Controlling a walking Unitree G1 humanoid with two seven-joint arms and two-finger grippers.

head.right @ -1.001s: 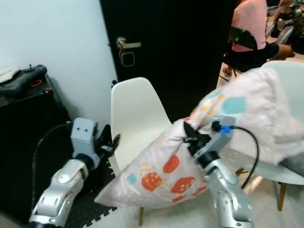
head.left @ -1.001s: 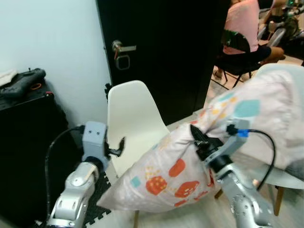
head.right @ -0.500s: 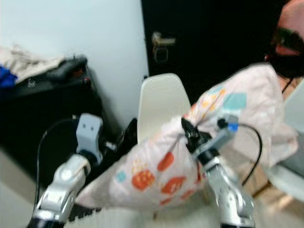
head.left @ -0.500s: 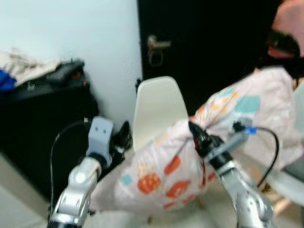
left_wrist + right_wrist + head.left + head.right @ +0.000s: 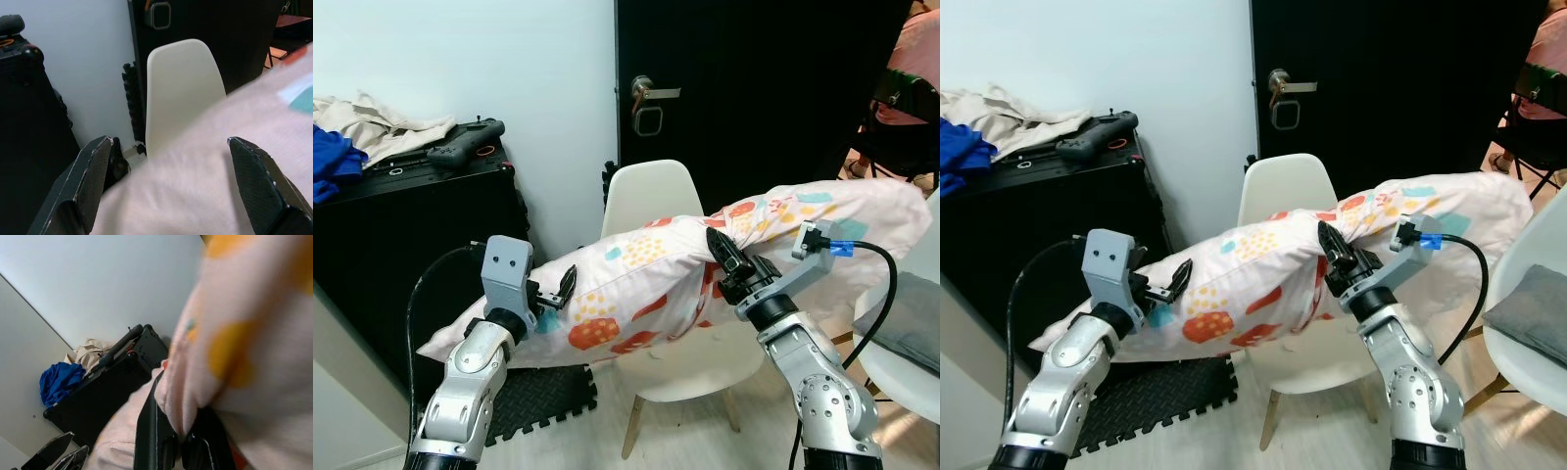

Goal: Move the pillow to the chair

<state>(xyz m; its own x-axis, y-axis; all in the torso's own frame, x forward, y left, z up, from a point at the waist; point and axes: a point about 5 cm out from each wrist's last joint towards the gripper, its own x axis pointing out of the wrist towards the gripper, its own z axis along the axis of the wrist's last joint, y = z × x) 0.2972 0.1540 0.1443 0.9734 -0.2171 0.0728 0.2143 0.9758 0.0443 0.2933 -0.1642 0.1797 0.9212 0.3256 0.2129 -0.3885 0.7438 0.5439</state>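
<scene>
Pale blue wall (image 5: 460, 59), black door (image 5: 754, 88), black cabinet (image 5: 401, 235), foam floor mat (image 5: 543, 401)

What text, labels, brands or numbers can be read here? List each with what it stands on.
None: no readable word, number or brand.
The pillow carries only coloured shapes, no lettering.
The black case and the door lock show no legible marking.

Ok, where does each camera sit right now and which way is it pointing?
Head stereo pair: looks forward and down at the white chair, the pillow across it, both silver arms.
Left wrist: looks along the open left gripper, pillow between its fingers, chair beyond.
Right wrist: right gripper pinching pillow fabric, black case beyond.
Shared: the pillow.
</scene>
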